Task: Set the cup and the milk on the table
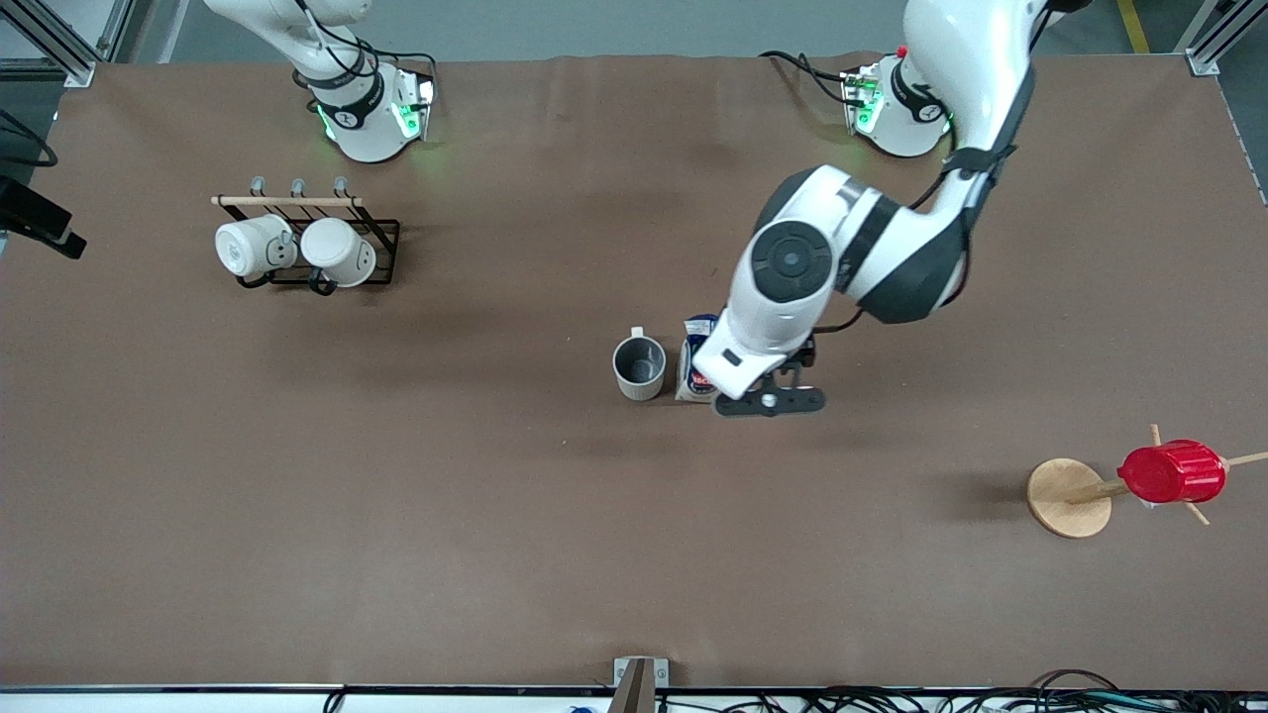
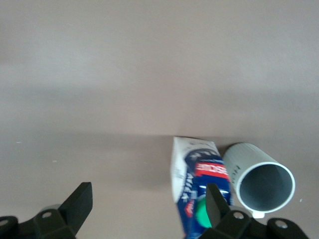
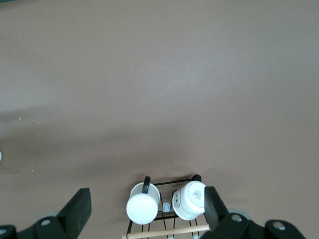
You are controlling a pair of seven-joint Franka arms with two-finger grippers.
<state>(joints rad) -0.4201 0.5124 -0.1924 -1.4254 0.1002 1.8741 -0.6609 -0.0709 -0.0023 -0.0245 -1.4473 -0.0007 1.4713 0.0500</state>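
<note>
The table (image 1: 396,515) filled nearly the whole front frame. The left arm reached down from the upper right to frame centre; the right arm showed only its base at the upper left and its gripper's fingers at the left edge, and waited.

The mug rack (image 1: 307,243), upper left of the front frame, carried two white mugs (image 1: 297,248) with black handles. A wooden peg stand (image 1: 1075,495) at lower right held a red ribbed cup (image 1: 1171,471).

The milk (image 1: 699,358) stood upright at frame centre on the table, and the cup (image 1: 640,367) stood just beside it toward the right arm's end, mouth up; contact between them could not be resolved.

The left gripper (image 2: 149,209) hung over the table just beside the milk, toward the left arm's end. In the left wrist view its fingers (image 2: 77,204) were spread wide and held nothing. The carton (image 2: 197,191) lay at the lower right of that view, by one fingertip and not between the two, its long axis vertical.

The right gripper (image 3: 144,214) hovered over the rack, fingers spread, empty.

Judgement: both items appeared already placed. The left arm was the nearer; any retreat should go up or away from the carton, since a sideways drift toward it could tip it into the cup.
</note>
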